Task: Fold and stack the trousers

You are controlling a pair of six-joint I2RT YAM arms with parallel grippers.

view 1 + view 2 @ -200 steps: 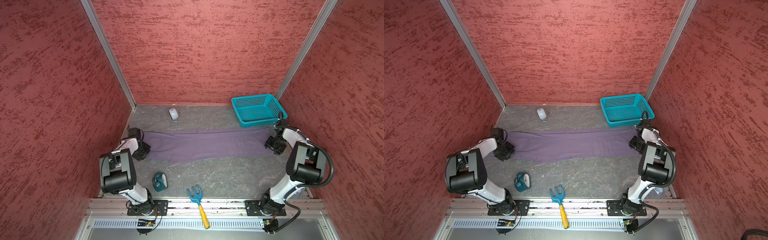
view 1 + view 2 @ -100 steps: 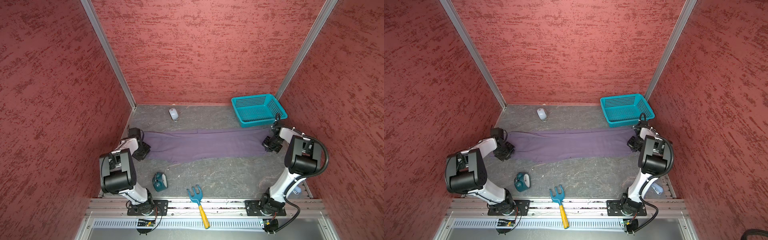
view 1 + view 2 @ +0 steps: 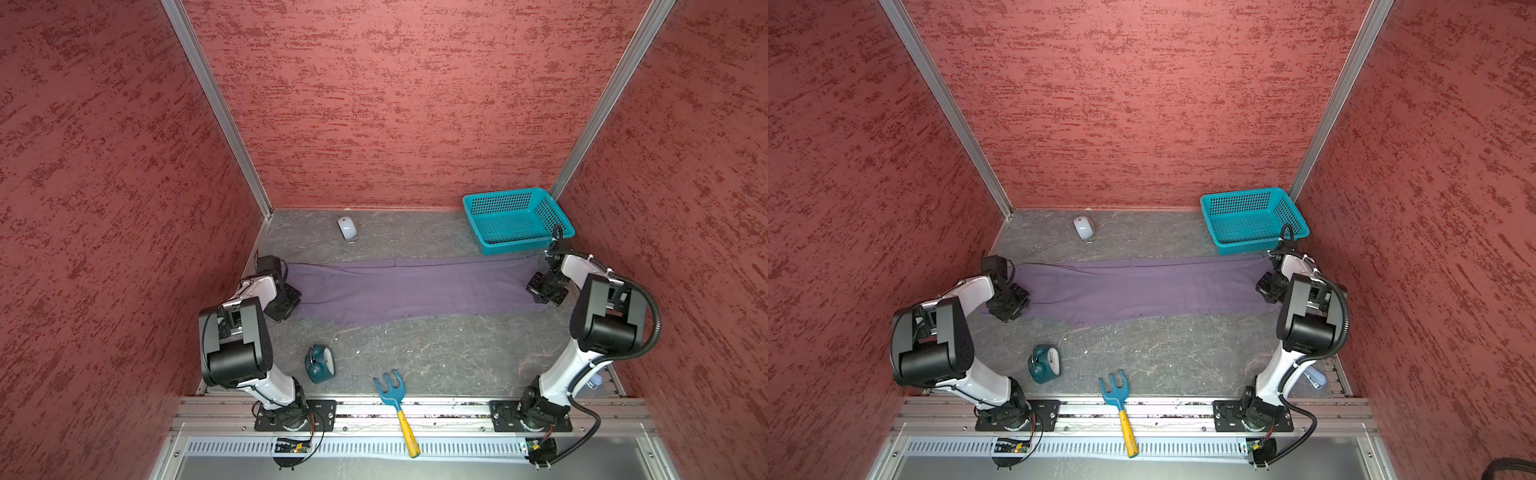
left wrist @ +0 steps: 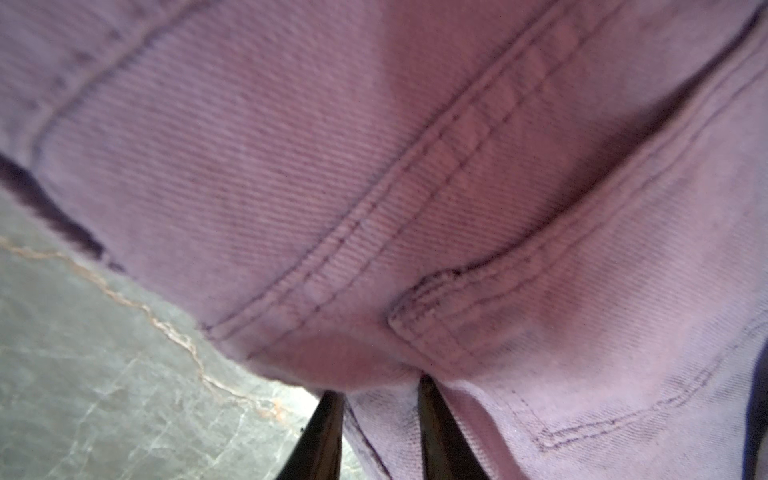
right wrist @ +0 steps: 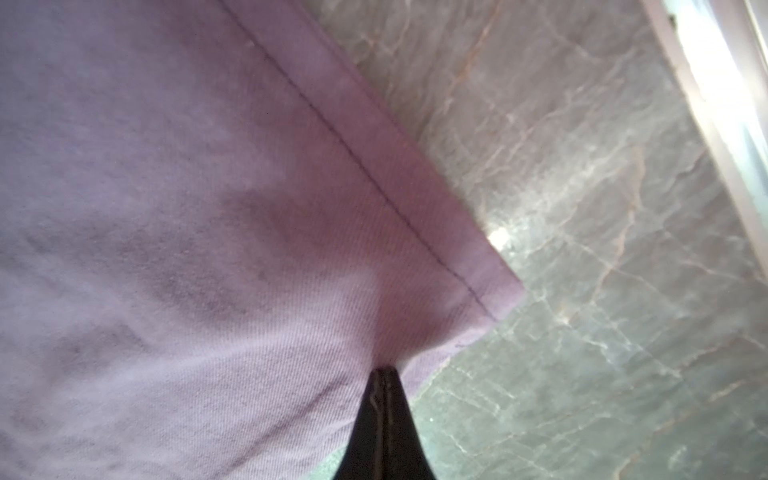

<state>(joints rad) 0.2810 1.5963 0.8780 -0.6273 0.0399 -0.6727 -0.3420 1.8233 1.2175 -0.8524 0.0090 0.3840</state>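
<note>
The purple-grey trousers (image 3: 415, 286) (image 3: 1142, 286) lie stretched flat in a long band across the grey table, seen in both top views. My left gripper (image 3: 291, 301) (image 3: 1017, 301) sits low at their left end. In the left wrist view a bunch of seamed cloth (image 4: 374, 166) is between its two dark fingers, and the left gripper (image 4: 378, 390) is part open. My right gripper (image 3: 540, 291) (image 3: 1266, 289) is at the right, hemmed end. In the right wrist view its fingers meet (image 5: 384, 372) and the cloth (image 5: 166, 208) puckers at their tip near the hem corner.
A teal basket (image 3: 517, 220) stands at the back right, just behind the right arm. A white mouse (image 3: 347, 228) lies at the back. A teal alarm clock (image 3: 319, 363) and a blue rake with a yellow handle (image 3: 395, 399) lie near the front edge. Red walls close in three sides.
The right gripper has closed at the hem end of the trousers and its arm has drawn in a little. The left gripper and the cloth's lie look unchanged.
</note>
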